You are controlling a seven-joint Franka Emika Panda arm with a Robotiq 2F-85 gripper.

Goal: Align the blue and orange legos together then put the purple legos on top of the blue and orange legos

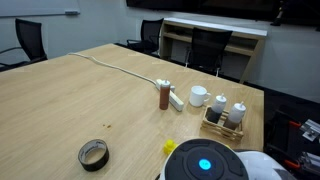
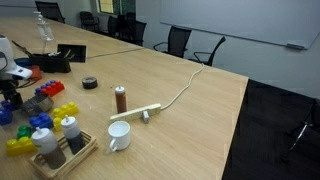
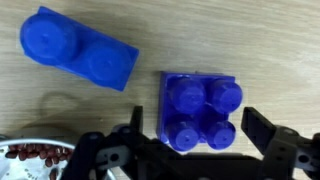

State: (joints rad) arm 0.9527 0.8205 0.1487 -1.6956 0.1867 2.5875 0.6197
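In the wrist view my gripper (image 3: 197,135) is open and straddles a blue-violet four-stud brick (image 3: 200,110) lying flat on the wooden table. One finger stands on each side of the brick, and I see no contact. A plain blue two-stud brick lies to the upper left, set at an angle. I cannot tell whether the four-stud brick is one of the blue or the purple legos. In an exterior view my gripper (image 2: 10,95) hangs over a pile of bricks at the table's left end, with a red-orange brick (image 2: 43,102) and a blue brick (image 2: 48,90) in it.
Yellow bricks (image 2: 65,111) lie beside the pile. A wooden caddy with bottles (image 2: 55,145), a white mug (image 2: 118,135), a brown bottle (image 2: 120,99), a white power strip (image 2: 140,113) and a black tape roll (image 2: 90,83) stand on the table. My arm (image 1: 205,165) hides most of the bricks in an exterior view.
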